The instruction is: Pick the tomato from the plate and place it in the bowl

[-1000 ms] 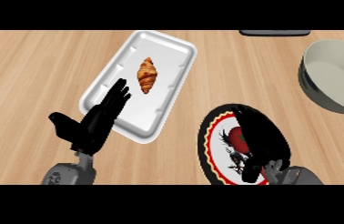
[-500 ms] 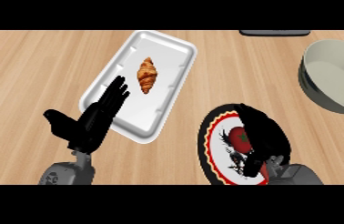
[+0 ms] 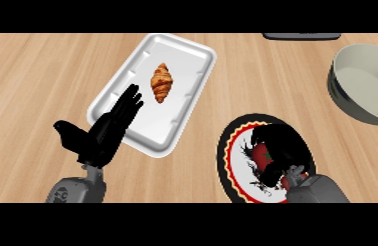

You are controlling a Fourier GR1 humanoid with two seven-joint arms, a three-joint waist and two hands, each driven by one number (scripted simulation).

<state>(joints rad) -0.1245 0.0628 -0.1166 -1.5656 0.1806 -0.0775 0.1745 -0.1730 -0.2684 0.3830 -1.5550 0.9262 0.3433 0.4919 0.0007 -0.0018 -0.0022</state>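
closing on red round tomato (image 3: 264, 153) | right hand (image 3: 284, 149) curled round it, on patterned round plate (image 3: 230, 162) | left hand (image 3: 103, 132) spread | risk: tomato may be rolled off if lifted off-centre

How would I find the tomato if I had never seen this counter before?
Look at the wooden counter and find the round plate with the dark rim near the bottom right, below the grey bowl. The tomato is the small red thing on that plate, mostly covered by the black right hand. It is red; the croissant on the white tray is golden brown.
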